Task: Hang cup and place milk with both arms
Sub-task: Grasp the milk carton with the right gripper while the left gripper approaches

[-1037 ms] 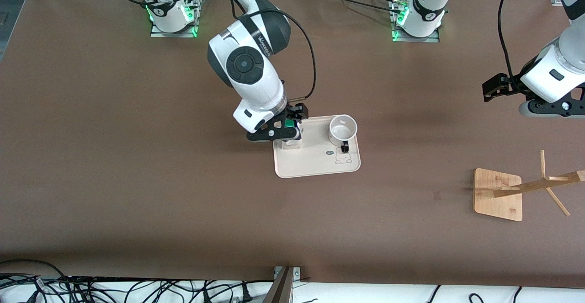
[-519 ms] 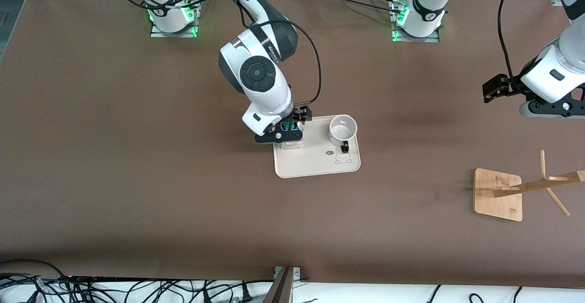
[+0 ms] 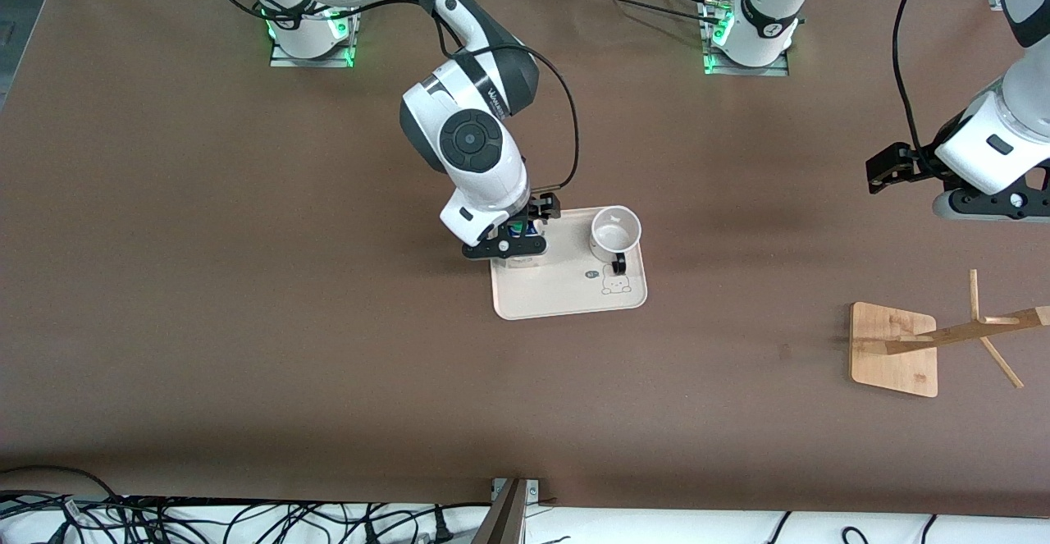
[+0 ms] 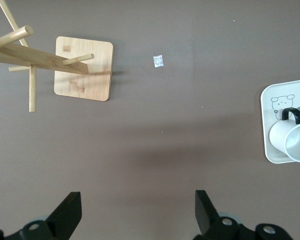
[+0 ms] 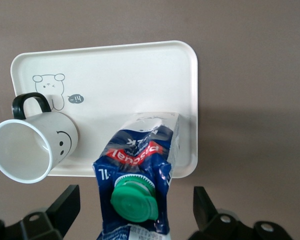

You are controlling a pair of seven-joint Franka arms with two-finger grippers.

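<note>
Lowered right end effector (image 3: 515,236) straddles milk (image 5: 137,170) beside cup (image 3: 614,230) on tray (image 3: 574,298).

On your surface (image 3: 246,281), the cream rectangular plastic tray (image 3: 566,294) carries the small white mug with the black loop handle (image 3: 614,230) and, beside it toward the right arm's end, the upright blue-and-white milk carton with the green cap (image 5: 137,170). You have the wooden peg rack on its square bamboo base (image 3: 894,349) well apart from the tray, toward the left arm's end and nearer the front camera. Your right pincer (image 3: 513,236) straddles the carton with jaws spread, while your left pincer (image 4: 135,215) hangs spread over bare surface.

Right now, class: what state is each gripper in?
Left gripper: open, holding nothing, over bare table.
Right gripper: open, fingers either side of the milk on the tray, not yet gripping.
</note>
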